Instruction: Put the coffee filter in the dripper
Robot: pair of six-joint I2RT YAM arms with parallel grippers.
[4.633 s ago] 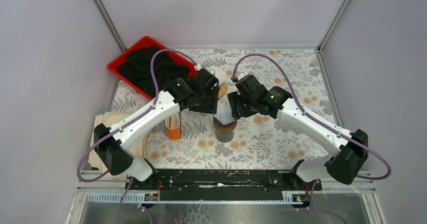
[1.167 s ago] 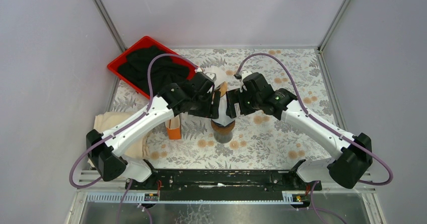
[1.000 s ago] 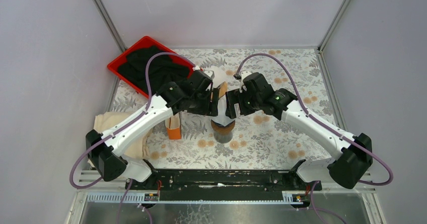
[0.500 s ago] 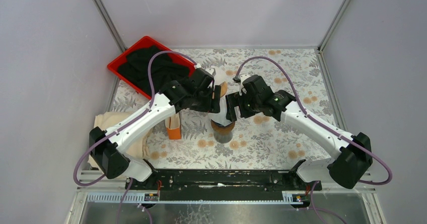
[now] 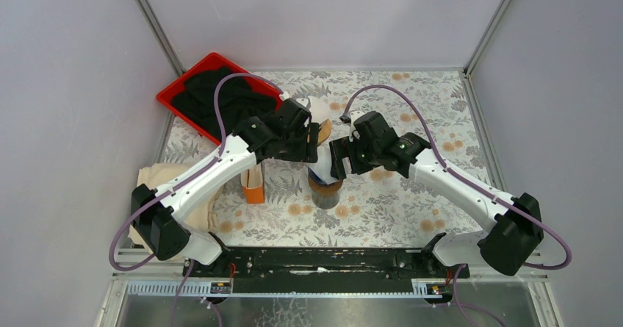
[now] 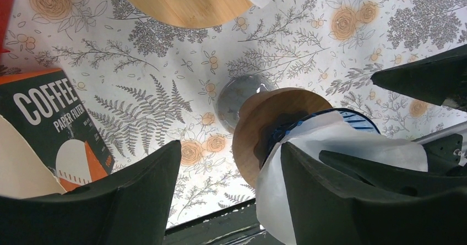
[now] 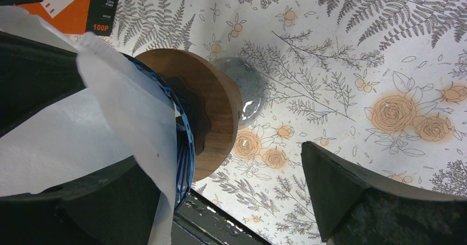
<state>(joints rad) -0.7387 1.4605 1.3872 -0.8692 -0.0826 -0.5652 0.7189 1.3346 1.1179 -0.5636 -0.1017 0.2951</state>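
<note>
**Left gripper** [image 6: 230, 148]: jaws parted wide, with nothing clamped between them. The flowered tablecloth [image 6: 308, 47] shows through the gap. The finger nearer the right arm [image 6: 341, 212] lies against the coffee filter [image 6: 358, 140]. The outer finger [image 6: 126, 201] touches nothing.

**Right gripper** [image 7: 220, 159]: jaws spread very wide and closed on nothing. The paper is draped over the finger nearer the left arm [image 7: 82, 217]. The other finger [image 7: 352, 201] hangs free above the cloth.

**Coffee filter**: a white paper cone, rumpled, between the two grippers and right at their fingertips. Its lower part is in the mouth of the dripper [image 7: 186, 140] and its upper edge stands well out above the blue rim. Whether it is fully seated cannot be told.

**Dripper**: blue-rimmed, with a wooden collar [image 6: 253, 135], set on a glass vessel [image 6: 234, 99]. It stands just below both sets of fingertips.

**Filter box** [image 6: 49, 118]: orange and dark, lettered "COFFEE PAPER FILTER". It lies beyond the left gripper's outer finger, apart from it.

**Wooden disc** [image 6: 182, 5]: ahead of the left gripper, past the dripper.

**Red tray** [image 5: 170, 93]: holds dark cloth. It sits off the outer side of the left gripper, well apart.
</note>
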